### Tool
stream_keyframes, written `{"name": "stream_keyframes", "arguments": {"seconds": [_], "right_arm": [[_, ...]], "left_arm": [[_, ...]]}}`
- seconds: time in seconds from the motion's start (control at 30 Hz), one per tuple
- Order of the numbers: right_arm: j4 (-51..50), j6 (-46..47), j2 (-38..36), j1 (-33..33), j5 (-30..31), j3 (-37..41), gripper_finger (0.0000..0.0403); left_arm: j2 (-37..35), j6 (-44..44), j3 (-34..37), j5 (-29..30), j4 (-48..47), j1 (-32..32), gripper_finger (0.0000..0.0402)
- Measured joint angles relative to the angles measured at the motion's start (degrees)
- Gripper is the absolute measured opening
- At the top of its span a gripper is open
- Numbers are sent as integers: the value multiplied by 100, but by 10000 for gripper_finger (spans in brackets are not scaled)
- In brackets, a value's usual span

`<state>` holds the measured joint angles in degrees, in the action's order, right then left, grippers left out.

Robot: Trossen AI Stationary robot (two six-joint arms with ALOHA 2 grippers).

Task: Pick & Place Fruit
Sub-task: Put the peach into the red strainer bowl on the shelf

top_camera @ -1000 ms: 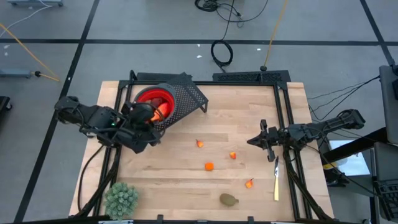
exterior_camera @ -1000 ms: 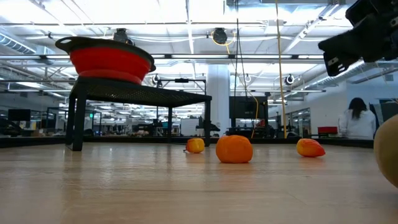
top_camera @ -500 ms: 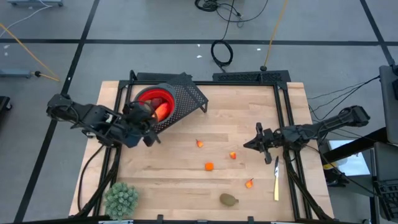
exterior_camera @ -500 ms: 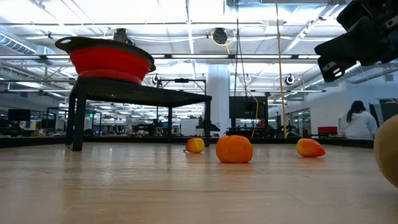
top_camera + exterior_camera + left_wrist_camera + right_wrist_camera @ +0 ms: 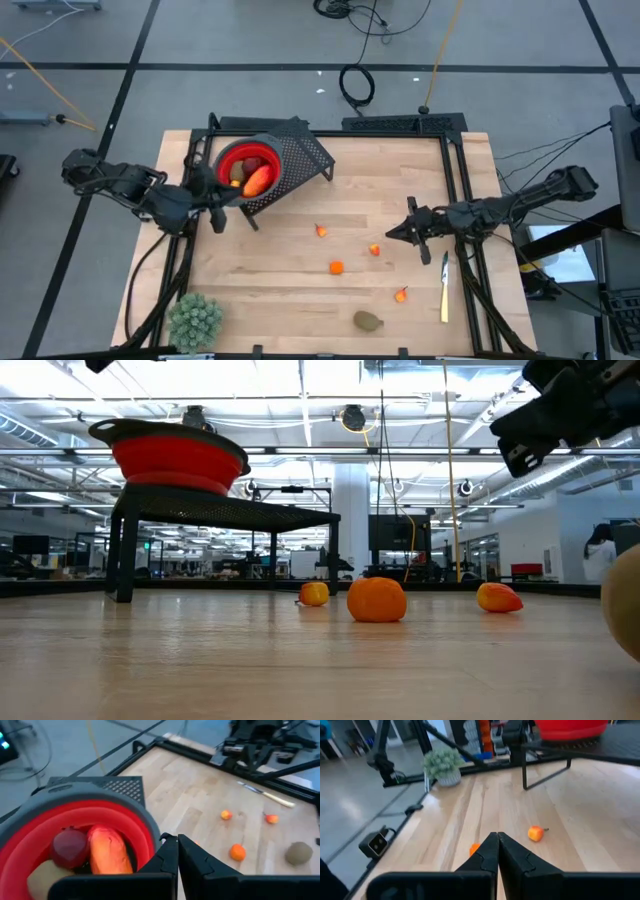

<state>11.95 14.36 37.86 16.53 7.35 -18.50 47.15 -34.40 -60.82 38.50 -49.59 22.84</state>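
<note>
A red bowl [image 5: 248, 165] sits on a black mesh stand [image 5: 300, 155] at the table's far left. In it lie a long red-orange fruit piece [image 5: 107, 854], a dark red ball [image 5: 70, 847] and a brownish oval [image 5: 42, 880]. My left gripper [image 5: 217, 205] is shut beside the bowl's near-left rim and holds nothing. Small orange fruits [image 5: 320, 230], [image 5: 374, 250], [image 5: 336, 267], [image 5: 402, 294] and a brownish-green oval [image 5: 368, 320] lie on the wood. My right gripper [image 5: 392, 234] hovers shut and holds nothing, to the right of these fruits.
A yellow-handled knife [image 5: 444, 285] lies near the table's right edge, below my right arm. A pale green spiky plant [image 5: 195, 320] stands at the near left corner. Black frame rails run along the table's left, right and far sides.
My left gripper has drawn back from over the bowl toward the table's left edge, uncovering the bowl with the fruit in it. My right gripper has moved a little toward the table's left, nearer the loose fruits, staying shut.
</note>
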Motion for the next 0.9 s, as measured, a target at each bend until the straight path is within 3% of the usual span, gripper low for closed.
{"name": "stream_keyframes", "arguments": {"seconds": [0.43, 0.9], "right_arm": [[-2235, 758, 1210, 0, -11, -1649, 0], [-3502, 2171, 2764, -4, -318, -2776, 0]], "left_arm": [[-1168, 1123, 1071, -544, 1078, 2, 4], [-1961, 1757, 1198, -900, 1064, 2, 4]]}}
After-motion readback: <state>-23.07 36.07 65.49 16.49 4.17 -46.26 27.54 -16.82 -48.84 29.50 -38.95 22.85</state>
